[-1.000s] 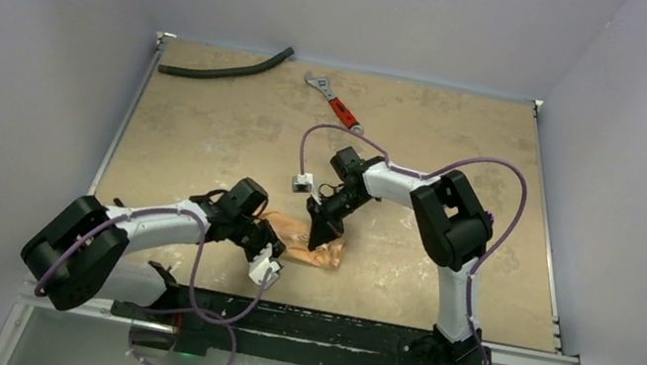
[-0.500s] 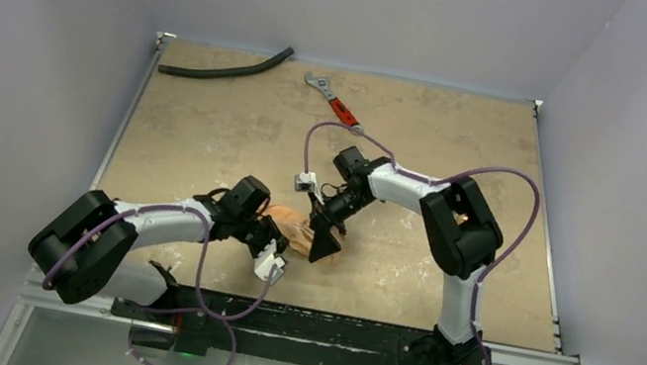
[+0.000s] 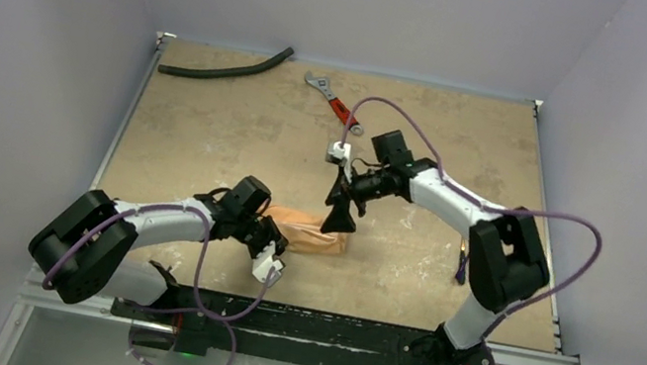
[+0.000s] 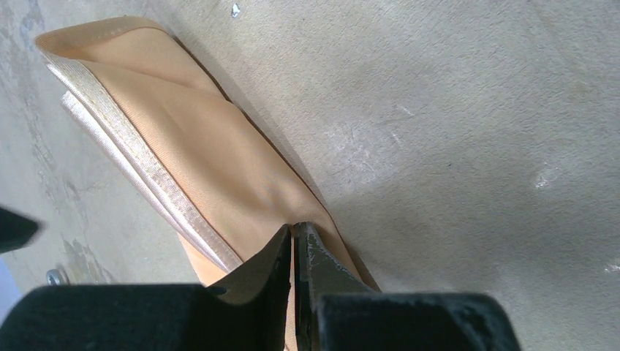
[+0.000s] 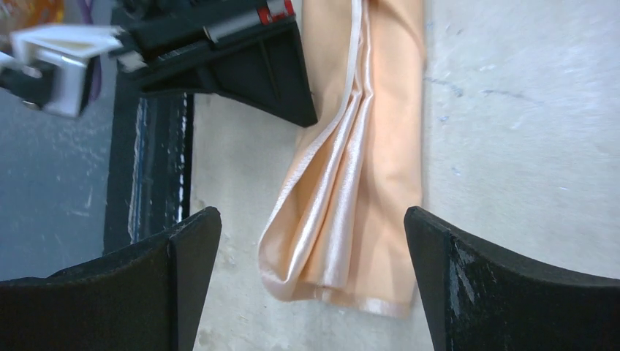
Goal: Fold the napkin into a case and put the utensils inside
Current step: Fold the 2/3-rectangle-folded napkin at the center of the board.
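The peach-orange napkin (image 3: 311, 239) lies near the table's front as a long folded strip of several layers, its hemmed edges showing (image 4: 183, 139) (image 5: 365, 183). My left gripper (image 3: 273, 240) (image 4: 294, 231) is shut on the strip's left end, with a sliver of cloth between its jaws. My right gripper (image 3: 339, 218) (image 5: 311, 213) hangs open above the strip's right end, its fingers (image 5: 186, 256) wide on either side and clear of the cloth. A slim dark utensil (image 3: 463, 265) shows just left of the right arm's elbow, partly hidden.
A curved black hose (image 3: 224, 71) lies at the table's far left. A red-handled wrench (image 3: 338, 105) lies at the far middle. The black base rail (image 3: 304, 325) runs along the near edge, close to the napkin.
My right gripper has opened, let go of the napkin and pulled up and back to the right. The cloth now lies as a flatter strip. The left gripper has stayed shut on its end.
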### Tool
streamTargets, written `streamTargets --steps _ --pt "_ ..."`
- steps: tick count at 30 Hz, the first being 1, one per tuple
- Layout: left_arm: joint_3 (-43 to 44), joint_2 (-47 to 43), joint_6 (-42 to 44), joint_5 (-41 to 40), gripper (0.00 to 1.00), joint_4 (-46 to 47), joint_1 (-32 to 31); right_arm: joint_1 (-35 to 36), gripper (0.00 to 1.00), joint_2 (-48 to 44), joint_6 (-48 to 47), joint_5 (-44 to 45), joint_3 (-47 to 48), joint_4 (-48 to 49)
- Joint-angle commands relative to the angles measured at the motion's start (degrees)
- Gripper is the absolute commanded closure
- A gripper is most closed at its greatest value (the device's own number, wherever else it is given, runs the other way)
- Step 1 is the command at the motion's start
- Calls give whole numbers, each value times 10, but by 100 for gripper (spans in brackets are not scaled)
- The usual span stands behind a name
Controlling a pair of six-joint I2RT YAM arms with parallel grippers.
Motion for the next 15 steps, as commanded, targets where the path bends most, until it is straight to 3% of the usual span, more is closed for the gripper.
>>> streamTargets --steps 1,4,6,8,11,15 --pt "4 11 -4 2 95 -54 -2 -20 2 -100 71 -45 -42 81" --pt "10 13 -15 3 95 -51 -1 -20 3 -137 79 -69 -58 94" --pt "10 13 -21 4 95 -47 -1 -19 16 -138 95 -69 -65 98" --pt "10 12 -28 5 95 -44 -1 -19 38 -140 110 -70 -85 111" --pt "12 12 -52 4 95 -29 -1 -12 62 -145 148 -80 -115 138" --pt "16 13 -65 4 95 -25 -1 19 69 -165 174 -60 -143 143"
